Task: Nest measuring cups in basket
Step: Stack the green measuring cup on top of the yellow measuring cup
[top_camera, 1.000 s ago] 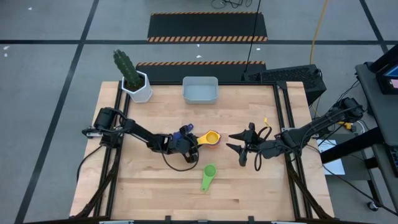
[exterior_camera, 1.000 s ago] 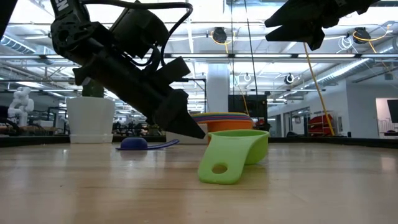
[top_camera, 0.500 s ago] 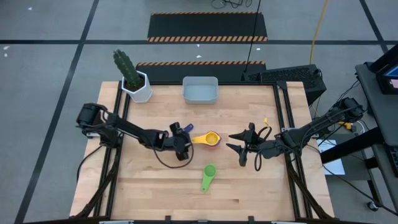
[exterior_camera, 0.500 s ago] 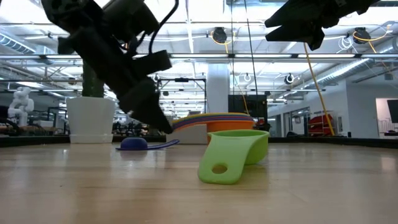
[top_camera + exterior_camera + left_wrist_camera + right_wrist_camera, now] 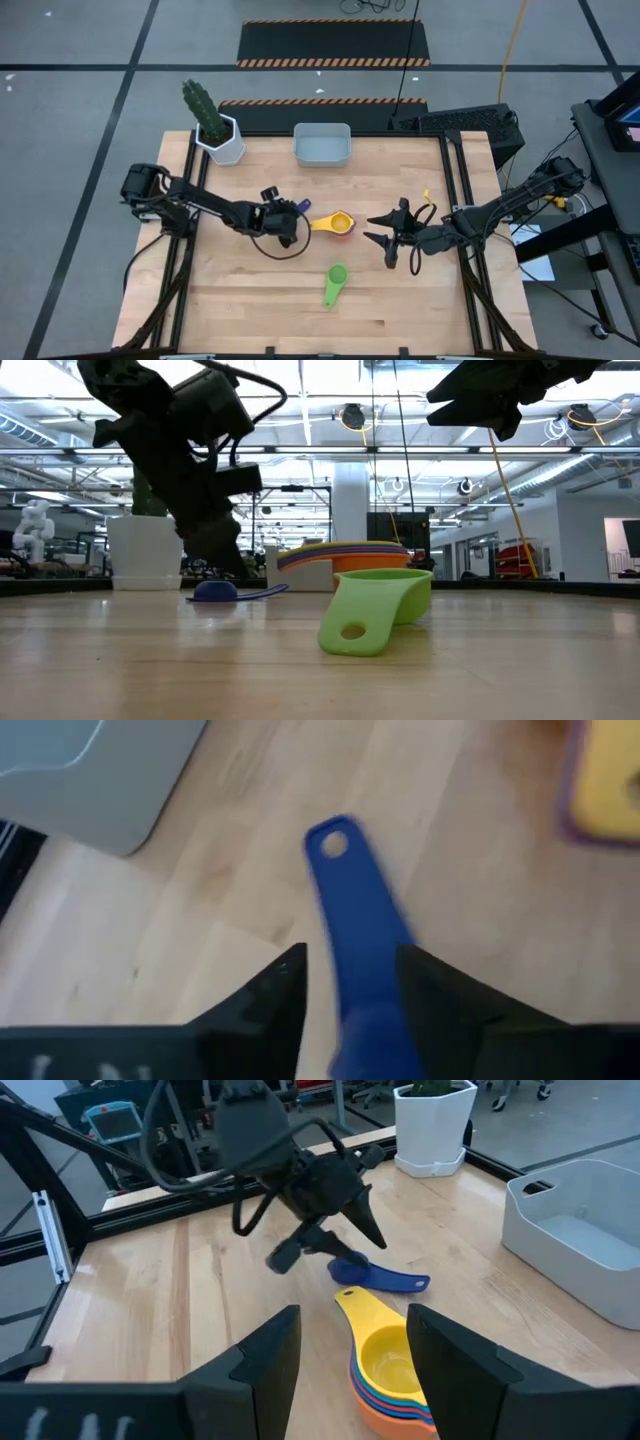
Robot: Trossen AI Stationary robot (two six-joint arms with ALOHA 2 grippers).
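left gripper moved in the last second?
Yes. In the high view the left gripper has pulled back from the stacked cups, toward the cactus pot side.

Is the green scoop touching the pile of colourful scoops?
Apart. The high view shows bare wood between the green scoop and the stacked scoops.

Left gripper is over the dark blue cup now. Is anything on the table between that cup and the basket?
Nothing visible blocks it. The dark blue cup lies under the left gripper, and bare wood runs from there to the basket at the far edge. The stack of nested cups sits beside the blue cup, off that line, as does the cactus pot.
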